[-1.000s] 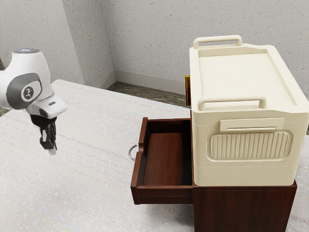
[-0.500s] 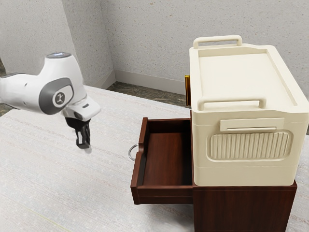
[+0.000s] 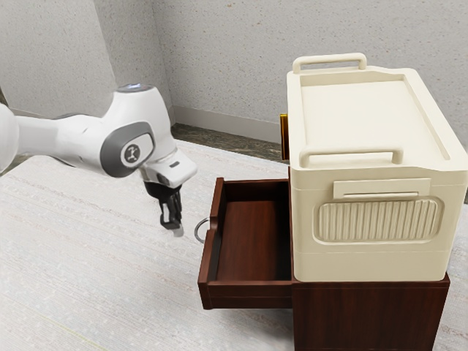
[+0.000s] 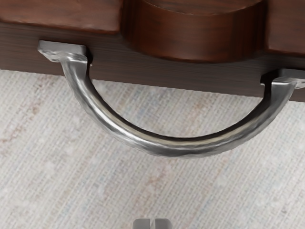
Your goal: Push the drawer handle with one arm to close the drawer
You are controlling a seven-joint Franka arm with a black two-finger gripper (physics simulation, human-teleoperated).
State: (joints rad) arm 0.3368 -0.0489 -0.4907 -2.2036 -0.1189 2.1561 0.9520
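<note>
My gripper (image 3: 176,229) hangs in the exterior view just to the left of the drawer's handle (image 3: 198,232), with a small gap between them. Its fingers are together and hold nothing. The dark red-brown drawer (image 3: 248,241) stands pulled out from its cabinet (image 3: 365,314). In the wrist view the curved silver handle (image 4: 181,147) arches out from the drawer front (image 4: 167,74), and the tips of my gripper (image 4: 152,223) sit side by side, apart from the handle.
A cream lidded box (image 3: 373,212) with raised bar handles rests on the cabinet. A yellow-gold piece (image 3: 284,137) shows behind the box's left edge. The pale table (image 3: 110,278) extends around the drawer, with walls behind.
My arm and gripper have moved toward the exterior view's right, from well away from the drawer to close by its handle. The drawer has stayed where it was.
</note>
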